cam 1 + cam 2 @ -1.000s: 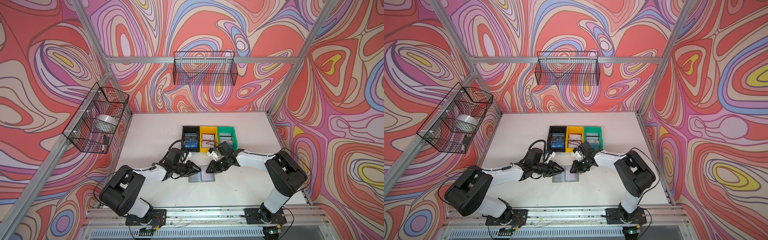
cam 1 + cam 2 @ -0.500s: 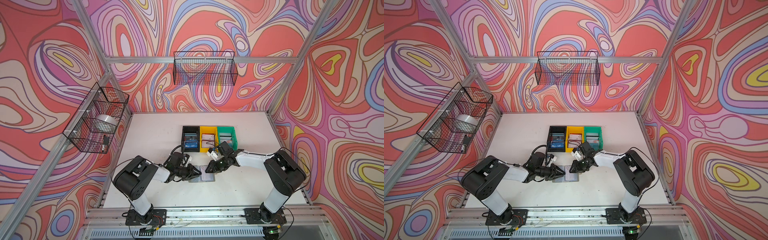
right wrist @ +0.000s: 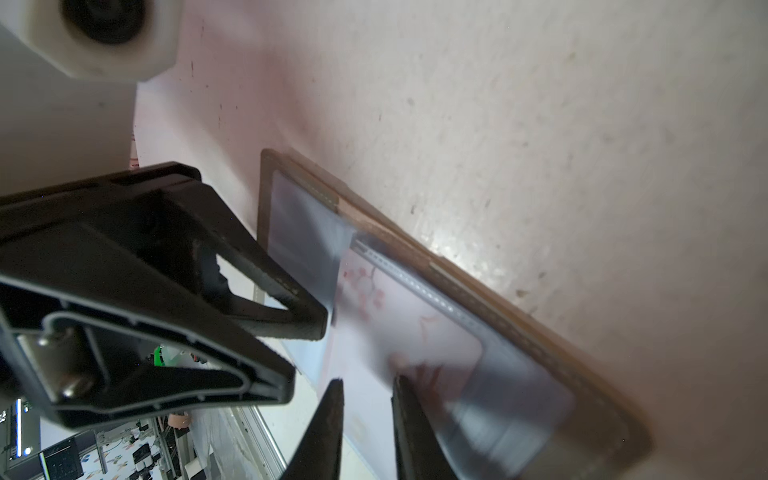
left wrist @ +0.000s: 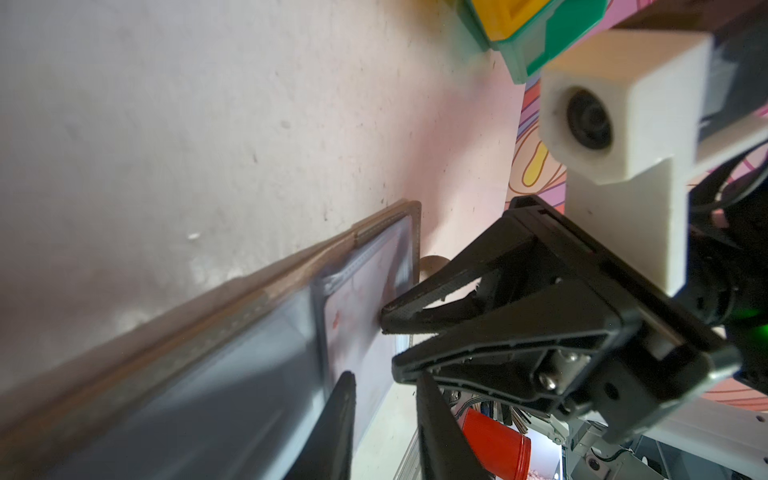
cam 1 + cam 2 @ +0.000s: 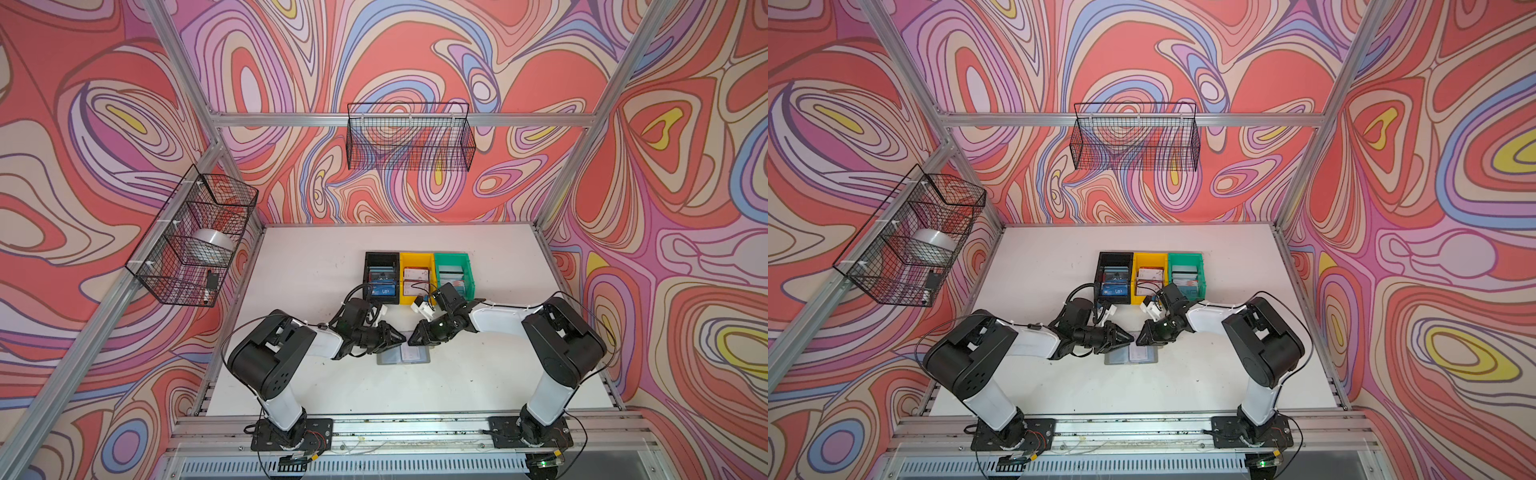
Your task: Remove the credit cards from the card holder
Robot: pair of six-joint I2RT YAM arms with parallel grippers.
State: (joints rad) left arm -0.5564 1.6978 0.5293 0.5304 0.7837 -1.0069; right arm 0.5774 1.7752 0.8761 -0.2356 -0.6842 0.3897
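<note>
The card holder (image 5: 388,357) (image 5: 1116,358) lies open and flat on the white table, clear sleeves facing up. A white credit card (image 5: 411,353) (image 3: 399,316) with red marks sits in its right half, and part of it sticks out of the sleeve. My left gripper (image 5: 401,337) (image 4: 384,386) and right gripper (image 5: 412,340) (image 3: 368,386) meet tip to tip at the holder's far edge. Both stand slightly open, with a narrow gap between the fingers. In the left wrist view one right fingertip touches the card (image 4: 361,307). Neither gripper is seen clamping it.
Black bin (image 5: 368,270), yellow bin (image 5: 417,257) and green bin (image 5: 451,257) stand in a row just behind the grippers, with cards inside, including a blue VIP card (image 5: 382,287). Wire baskets hang on the left wall (image 5: 191,237) and back wall (image 5: 409,137).
The left arm's elbow has swung right and folded closer to the holder, while its gripper stays at the holder's far edge. The right arm has barely moved.
</note>
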